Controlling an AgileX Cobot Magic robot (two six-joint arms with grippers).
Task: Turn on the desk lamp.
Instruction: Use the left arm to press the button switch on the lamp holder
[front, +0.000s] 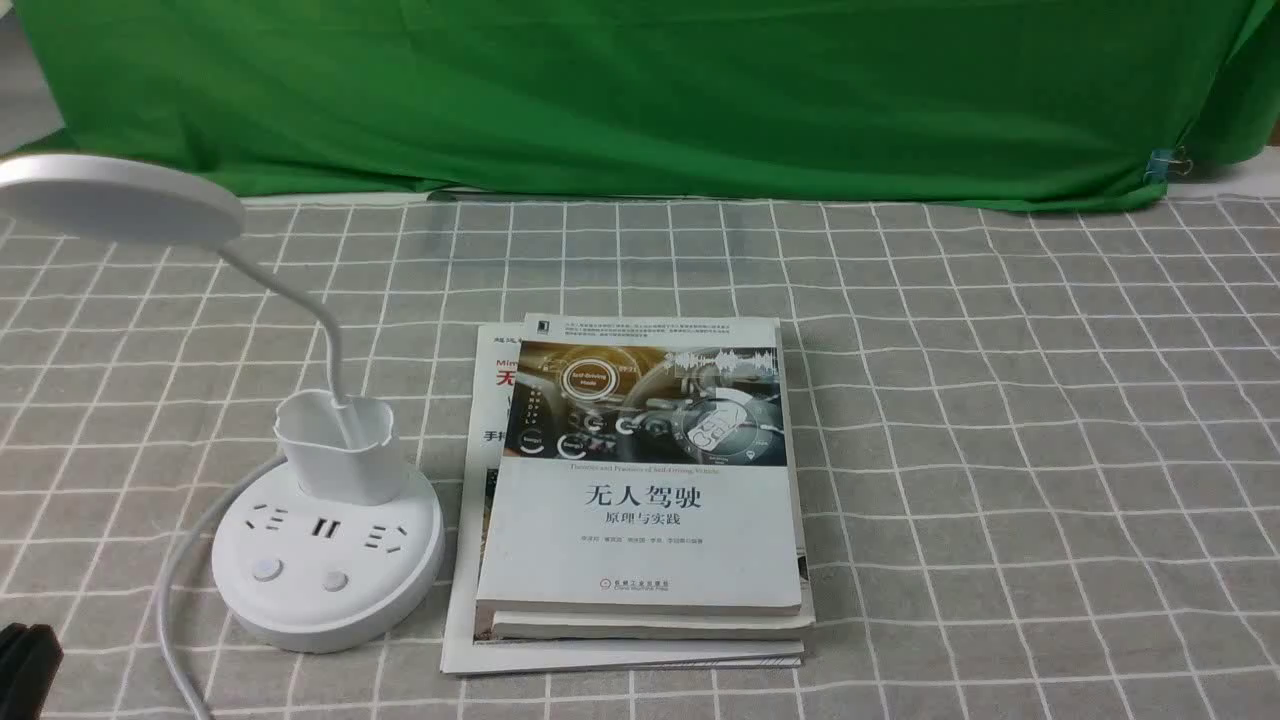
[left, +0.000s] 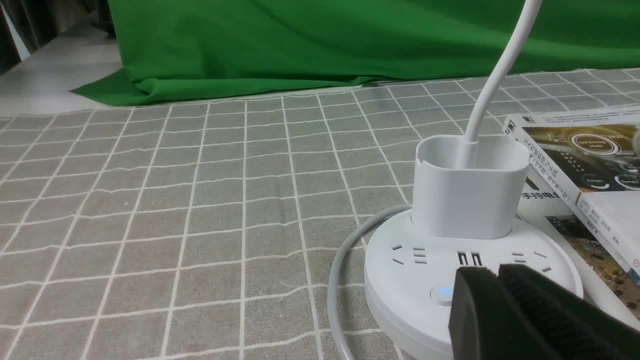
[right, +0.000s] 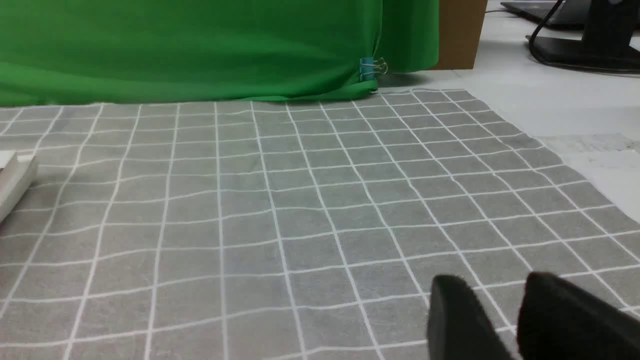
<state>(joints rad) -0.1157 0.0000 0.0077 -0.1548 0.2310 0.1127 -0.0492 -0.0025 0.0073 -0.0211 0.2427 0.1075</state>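
The white desk lamp stands at the left of the table. Its disc head (front: 120, 195) hangs over the far left, on a thin bent neck (front: 310, 300) that rises from a small cup (front: 340, 445) on the round base (front: 325, 600). Two round buttons (front: 267, 570) (front: 335, 580) sit at the base's front, below the sockets. In the left wrist view one button (left: 442, 294) shows a small blue light. My left gripper (left: 492, 272) is shut and empty; its tip shows at the near left corner (front: 28, 650), apart from the base. My right gripper (right: 495, 282) is open and empty above bare cloth.
A stack of books (front: 640, 500) lies right beside the lamp base, at the middle of the table. The lamp's grey cable (front: 175, 600) curves from the base towards the near left edge. A green cloth (front: 640, 90) hangs along the back. The checked tablecloth (right: 575, 170) ends at the right.
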